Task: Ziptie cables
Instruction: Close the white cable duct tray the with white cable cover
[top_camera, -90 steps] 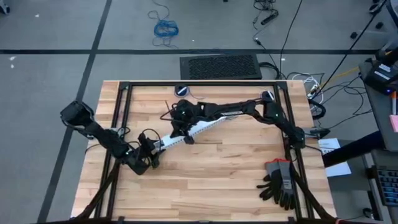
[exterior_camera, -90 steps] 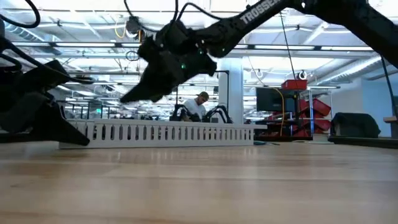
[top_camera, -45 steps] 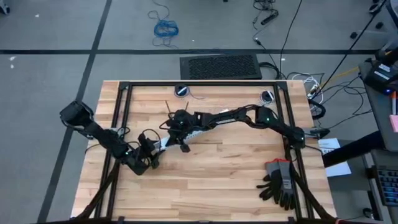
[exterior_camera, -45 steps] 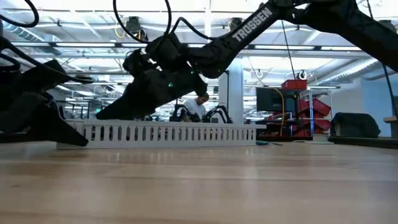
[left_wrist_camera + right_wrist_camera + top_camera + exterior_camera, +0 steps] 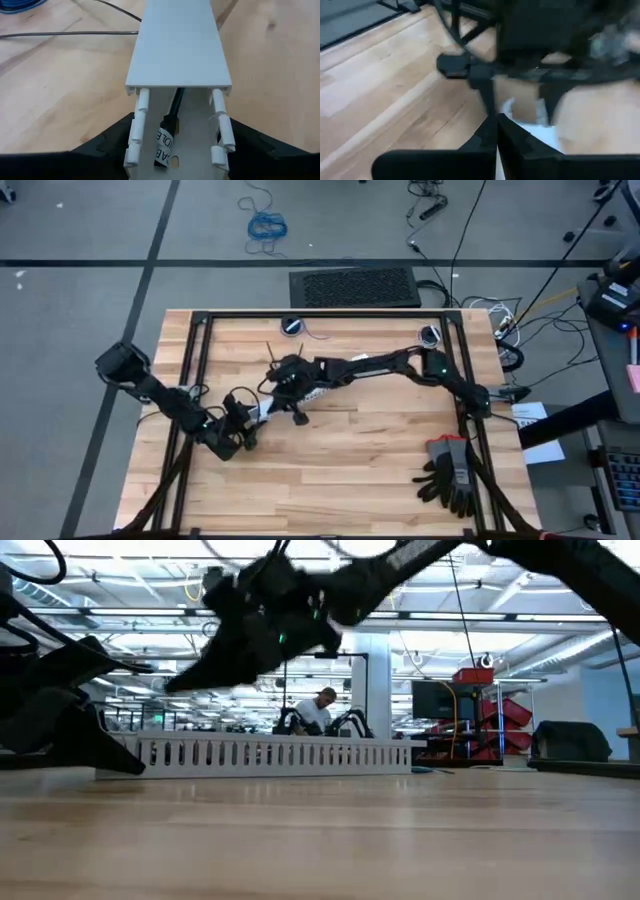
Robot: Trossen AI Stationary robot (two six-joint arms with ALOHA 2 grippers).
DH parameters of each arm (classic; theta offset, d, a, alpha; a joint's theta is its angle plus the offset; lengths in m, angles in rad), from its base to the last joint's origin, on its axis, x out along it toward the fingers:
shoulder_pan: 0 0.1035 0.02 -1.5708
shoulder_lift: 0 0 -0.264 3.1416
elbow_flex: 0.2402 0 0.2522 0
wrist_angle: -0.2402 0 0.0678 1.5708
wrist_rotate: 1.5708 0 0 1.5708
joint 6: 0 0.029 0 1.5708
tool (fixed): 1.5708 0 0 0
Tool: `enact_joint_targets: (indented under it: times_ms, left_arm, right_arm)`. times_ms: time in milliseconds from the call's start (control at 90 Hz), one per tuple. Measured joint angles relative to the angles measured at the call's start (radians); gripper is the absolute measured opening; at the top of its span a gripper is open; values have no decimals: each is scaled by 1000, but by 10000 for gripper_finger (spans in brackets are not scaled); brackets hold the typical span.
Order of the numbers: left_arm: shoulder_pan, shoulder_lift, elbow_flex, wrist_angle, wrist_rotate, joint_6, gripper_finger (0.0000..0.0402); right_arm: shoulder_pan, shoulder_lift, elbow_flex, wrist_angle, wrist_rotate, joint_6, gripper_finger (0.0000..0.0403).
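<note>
Cables aren't clearly visible: only a black lead point(image 5: 172, 107) with a white label shows lying inside the white slotted duct point(image 5: 179, 45). A thin dark strip on the wood beside the duct point(image 5: 65, 34) may be a ziptie; can't confirm.

Left gripper point(image 5: 175, 150) grips the duct's near end, a finger on each side wall, holding it down on the table point(image 5: 380, 470). Right gripper point(image 5: 290, 380) hangs over the duct near the left gripper; can't tell whether its fingers are open.

Step, as I read it: still staging, no tie looped yet. Next move needs the right gripper to get onto a ziptie or the wires while the left steadies the duct.

Versus half a second ago: right gripper has lifted in the low view; left arm and duct unchanged.
</note>
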Motion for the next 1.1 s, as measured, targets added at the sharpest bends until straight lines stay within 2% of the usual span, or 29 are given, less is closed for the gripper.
enact_joint_targets:
  times_ms: [144,244,322,444,589,833,1100]
  left_arm:
    - [12,0,0,0,15,6,240]
    - [19,0,0,1,16,8,240]
    - [24,0,0,-2,16,9,240]
    - [34,0,-1,-3,20,16,240]
    - [50,-1,-1,12,33,45,240]
    - [61,0,0,24,42,80,240]
    - [63,0,2,5,64,15,240]
  right_arm:
    - [-43,9,-4,-171,21,-46,0]
    - [-67,28,1,-196,2,-52,0]
    - [-71,52,3,-169,-22,-51,0]
    - [-52,107,3,-26,-63,-19,0]
    - [-21,152,5,85,-53,26,0]
    - [-33,158,3,78,-73,57,0]
    - [-58,150,4,24,-78,54,0]
